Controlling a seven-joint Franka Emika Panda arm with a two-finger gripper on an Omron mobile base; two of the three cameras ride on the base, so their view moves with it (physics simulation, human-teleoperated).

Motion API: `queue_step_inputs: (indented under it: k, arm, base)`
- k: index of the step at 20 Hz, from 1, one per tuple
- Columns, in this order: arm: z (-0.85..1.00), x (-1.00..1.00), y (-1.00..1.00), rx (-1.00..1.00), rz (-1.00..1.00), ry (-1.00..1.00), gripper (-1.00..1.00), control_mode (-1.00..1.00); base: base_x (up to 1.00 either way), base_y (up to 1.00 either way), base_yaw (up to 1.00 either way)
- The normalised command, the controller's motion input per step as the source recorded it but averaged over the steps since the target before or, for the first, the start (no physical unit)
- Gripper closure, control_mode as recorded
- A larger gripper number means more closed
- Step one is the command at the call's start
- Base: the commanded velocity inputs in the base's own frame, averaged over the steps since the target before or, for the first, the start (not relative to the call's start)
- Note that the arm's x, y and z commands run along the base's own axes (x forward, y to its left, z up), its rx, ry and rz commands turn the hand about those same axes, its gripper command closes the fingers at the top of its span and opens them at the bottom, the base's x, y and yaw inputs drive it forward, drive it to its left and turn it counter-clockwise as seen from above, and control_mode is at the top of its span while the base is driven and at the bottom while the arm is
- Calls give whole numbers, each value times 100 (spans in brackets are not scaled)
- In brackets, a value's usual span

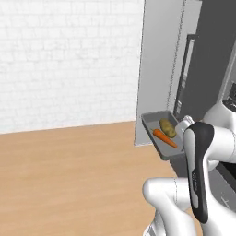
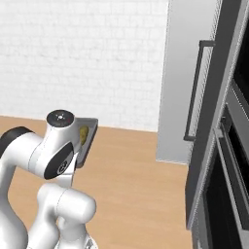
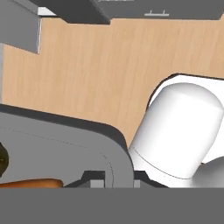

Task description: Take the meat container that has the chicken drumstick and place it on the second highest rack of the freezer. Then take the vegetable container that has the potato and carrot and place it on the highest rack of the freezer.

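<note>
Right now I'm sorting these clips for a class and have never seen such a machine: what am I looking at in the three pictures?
It is a white robot arm on a driving base, in a rendered kitchen. Two cameras ride on the base, behind the arm to its left and right; the third sits on the hand and looks along the gripper.

The arm holds up a grey tray, the vegetable container, by its near end, above the wooden floor. In it lie a potato and a carrot. The gripper is clamped on the tray's rim, and the grip itself can be seen at the bottom of the hand camera's picture.

Ahead stands the tall grey freezer with its long dark bar handle.
</note>
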Motion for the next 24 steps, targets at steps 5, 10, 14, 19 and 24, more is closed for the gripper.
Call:
queue_step_inputs:
  k: [5,10,14,19,24]
  arm:
    - [0,0,0,0,0,0,100,100]
    - [0,0,0,0,0,0,100,100]
    - [0,0,0,0,0,0,100,100]
    - [0,0,0,0,0,0,100,100]
    - [0,0,0,0,0,0,100,100]
  base:
    - [100,22,-7]
    - [100,45,-19]
    - [100,47,-48]
    - [85,63,-68]
    - [42,87,-58]
